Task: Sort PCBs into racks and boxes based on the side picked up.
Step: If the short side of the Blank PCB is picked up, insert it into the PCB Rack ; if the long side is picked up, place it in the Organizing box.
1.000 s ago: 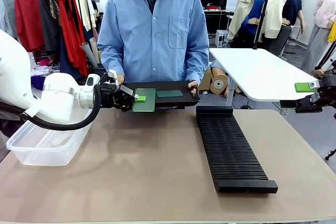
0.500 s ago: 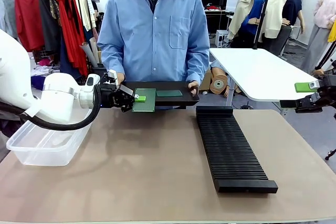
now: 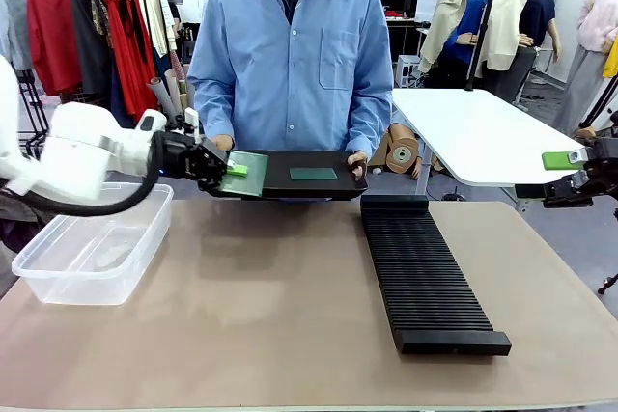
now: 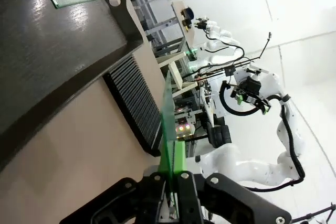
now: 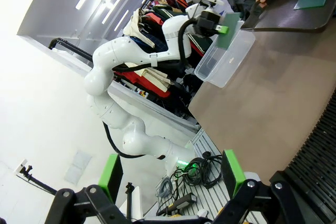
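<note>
Left end effector [image 3: 235, 170]: fingers clamped on one edge of a PCB [image 3: 248, 173]; the wrist view shows the board edge-on between the pads.
Held PCB: juts toward 3 o'clock from the pads, tilted, at the left end of the tray [image 3: 333, 186]; gripping by the edge probably keeps its face readable for sorting.
Tray: held by a person at the worktop's [image 3: 241, 335] 12 o'clock, hand [image 3: 357, 163] on its right end, within the arm's reach; a second PCB [image 3: 313, 174] lies flat on it.
Box [image 3: 92, 258]: 7 o'clock of the left end effector, near.
Rack [image 3: 430, 282]: 4 o'clock, well apart.
Right end effector [image 3: 550, 176]: fingers apart, empty, parked at 3 o'clock.
</note>
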`<control>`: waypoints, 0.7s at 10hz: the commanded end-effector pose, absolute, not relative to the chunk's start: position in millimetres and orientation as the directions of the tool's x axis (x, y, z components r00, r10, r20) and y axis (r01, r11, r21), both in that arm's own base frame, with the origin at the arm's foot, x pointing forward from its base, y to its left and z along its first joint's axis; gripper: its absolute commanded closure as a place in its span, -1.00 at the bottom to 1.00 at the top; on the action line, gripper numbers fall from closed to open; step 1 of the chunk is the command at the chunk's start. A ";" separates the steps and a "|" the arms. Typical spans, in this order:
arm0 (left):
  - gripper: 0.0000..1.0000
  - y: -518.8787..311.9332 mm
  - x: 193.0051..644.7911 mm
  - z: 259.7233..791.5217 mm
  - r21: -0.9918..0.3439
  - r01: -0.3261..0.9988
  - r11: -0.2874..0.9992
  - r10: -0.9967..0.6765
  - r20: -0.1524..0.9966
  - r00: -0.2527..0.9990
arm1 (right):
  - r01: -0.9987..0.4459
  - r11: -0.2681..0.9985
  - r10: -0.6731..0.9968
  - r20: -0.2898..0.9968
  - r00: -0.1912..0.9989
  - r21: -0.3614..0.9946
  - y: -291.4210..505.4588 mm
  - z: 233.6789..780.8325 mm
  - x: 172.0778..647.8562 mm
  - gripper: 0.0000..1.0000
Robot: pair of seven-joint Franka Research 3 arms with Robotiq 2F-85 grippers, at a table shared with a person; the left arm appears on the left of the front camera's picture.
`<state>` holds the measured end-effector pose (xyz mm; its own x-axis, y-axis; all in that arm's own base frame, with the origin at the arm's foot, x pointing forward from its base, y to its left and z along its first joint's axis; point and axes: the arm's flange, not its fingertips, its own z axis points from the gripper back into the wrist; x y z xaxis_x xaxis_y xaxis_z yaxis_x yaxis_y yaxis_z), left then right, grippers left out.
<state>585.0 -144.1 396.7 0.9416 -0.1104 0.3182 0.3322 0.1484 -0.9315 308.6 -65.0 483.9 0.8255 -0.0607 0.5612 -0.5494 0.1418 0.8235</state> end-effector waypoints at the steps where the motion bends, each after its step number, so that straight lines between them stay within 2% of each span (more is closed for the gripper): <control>1: 1.00 -119.1 569.5 422.5 -0.946 0.266 0.185 -0.141 0.242 0.960 | -0.559 0.138 -0.055 0.569 0.820 0.818 -65.6 488.2 310.7 -1.00; 4: 1.00 -81.7 552.2 459.9 -0.874 0.254 0.414 -0.229 0.170 0.958 | -0.559 0.138 -0.055 0.569 0.820 0.818 -65.6 488.2 310.7 -1.00; 7: 1.00 -49.3 537.3 489.0 -0.725 0.223 0.651 -0.189 0.130 0.973 | -0.559 0.138 -0.055 0.569 0.820 0.818 -65.6 488.2 310.7 -1.00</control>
<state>545.3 -49.4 484.9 0.9647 -0.2152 0.1515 0.2511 0.5797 -0.7752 308.7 -65.1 483.8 0.8256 -0.0607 0.5609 -0.5492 0.1417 0.8236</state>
